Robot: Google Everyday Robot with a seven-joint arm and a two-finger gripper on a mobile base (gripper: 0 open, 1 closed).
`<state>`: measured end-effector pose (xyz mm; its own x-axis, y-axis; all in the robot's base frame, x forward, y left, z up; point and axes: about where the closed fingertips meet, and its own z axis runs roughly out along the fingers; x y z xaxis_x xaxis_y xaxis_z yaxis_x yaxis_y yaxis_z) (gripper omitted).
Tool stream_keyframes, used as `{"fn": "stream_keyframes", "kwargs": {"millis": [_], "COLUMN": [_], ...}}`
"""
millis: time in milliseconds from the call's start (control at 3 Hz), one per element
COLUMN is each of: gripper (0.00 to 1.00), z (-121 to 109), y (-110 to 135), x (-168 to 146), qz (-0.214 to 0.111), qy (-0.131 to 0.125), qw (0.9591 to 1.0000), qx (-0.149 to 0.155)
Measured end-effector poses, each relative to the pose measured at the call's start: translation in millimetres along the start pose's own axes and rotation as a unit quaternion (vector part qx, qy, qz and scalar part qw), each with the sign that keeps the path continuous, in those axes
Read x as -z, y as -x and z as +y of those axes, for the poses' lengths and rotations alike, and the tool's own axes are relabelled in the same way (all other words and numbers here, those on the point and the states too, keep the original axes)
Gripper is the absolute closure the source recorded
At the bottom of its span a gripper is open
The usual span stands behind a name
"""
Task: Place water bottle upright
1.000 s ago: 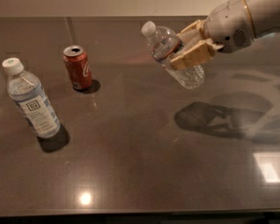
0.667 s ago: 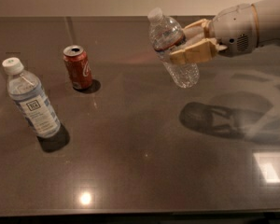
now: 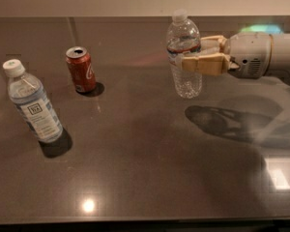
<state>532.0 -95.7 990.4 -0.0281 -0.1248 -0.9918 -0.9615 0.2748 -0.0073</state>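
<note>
The water bottle (image 3: 184, 57) is clear ribbed plastic with a small white cap and a narrow red-edged band round its middle. It hangs nearly upright right of centre over the dark table (image 3: 145, 178), its base well above the surface. My gripper (image 3: 195, 56) comes in from the right and is shut on the bottle at the label band, one tan finger (image 3: 203, 65) in front and one behind.
A red soda can (image 3: 80, 69) stands at the back left. A bluish bottle with a large white label (image 3: 33, 102) stands at the far left. My arm (image 3: 266, 54) spans the right side and casts a shadow on the table below it.
The water bottle has swung from tilted to nearly upright in my grip. The gripper has turned at about the same height, keeping the bottle's base above the table.
</note>
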Motion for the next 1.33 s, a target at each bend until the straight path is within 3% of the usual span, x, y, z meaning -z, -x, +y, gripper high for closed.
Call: {"fn": "stream_keyframes", "kwargs": {"millis": [667, 1000, 1333], "gripper": [1.0, 1.0, 1.0], "z": [-11.5, -14.9, -15.3], "y": [-36.2, -50.3, -58.3], "x": [14.7, 17.4, 17.4], "qz": [-0.041, -0.057, -0.072], "qy": [-0.028, -0.031, -0.025], "qw": [0.9969, 0.9948, 0.9943], "qx": [-0.061, -0.079, -0.074]}}
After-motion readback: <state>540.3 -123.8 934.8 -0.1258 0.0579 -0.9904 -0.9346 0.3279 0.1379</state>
